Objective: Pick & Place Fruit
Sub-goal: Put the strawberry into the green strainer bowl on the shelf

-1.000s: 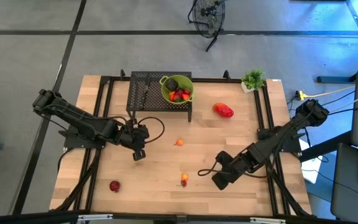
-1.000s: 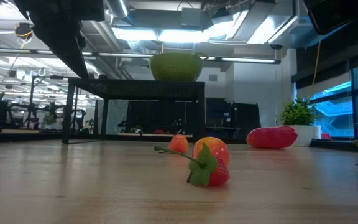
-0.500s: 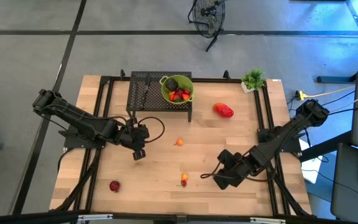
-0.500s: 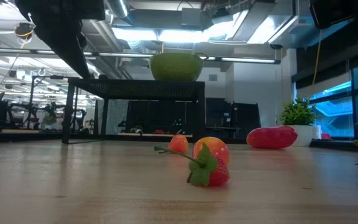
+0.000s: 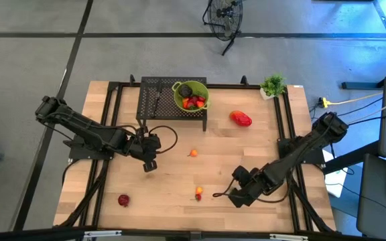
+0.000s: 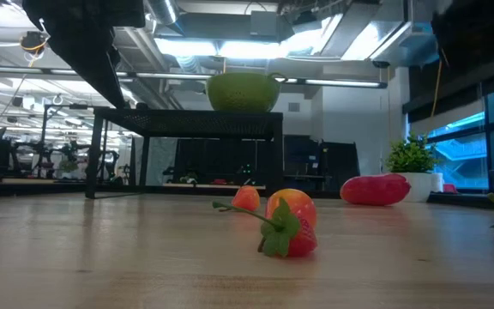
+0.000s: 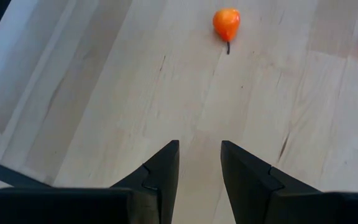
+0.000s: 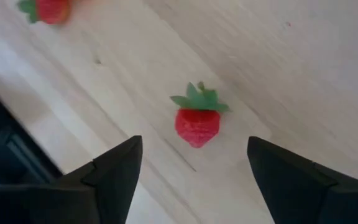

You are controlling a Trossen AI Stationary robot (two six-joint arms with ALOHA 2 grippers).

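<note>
The strawberry [image 8: 197, 119] lay on the bench [image 5: 173, 181] near its front edge, leafy cap on, lined up between the widely spread fingers of the right end effector [image 5: 223, 195], which held nothing. By my reading this was the approach before a pick: the next move called for lowering around the berry and closing, then carrying it to the lime-green bowl [image 5: 191, 96] on the black mesh stand [image 5: 156, 99] at the back (some fruit already sat in it). Another red fruit [image 5: 123, 199] lay well apart toward the left front, a small orange one [image 5: 193, 153] mid-bench, and a glossy red oblong piece [image 5: 241, 119] beside the stand. The left end effector [image 5: 149, 165] hovered left of centre, fingers slightly parted and empty. Nothing stood between the right fingers and the berry.
</note>
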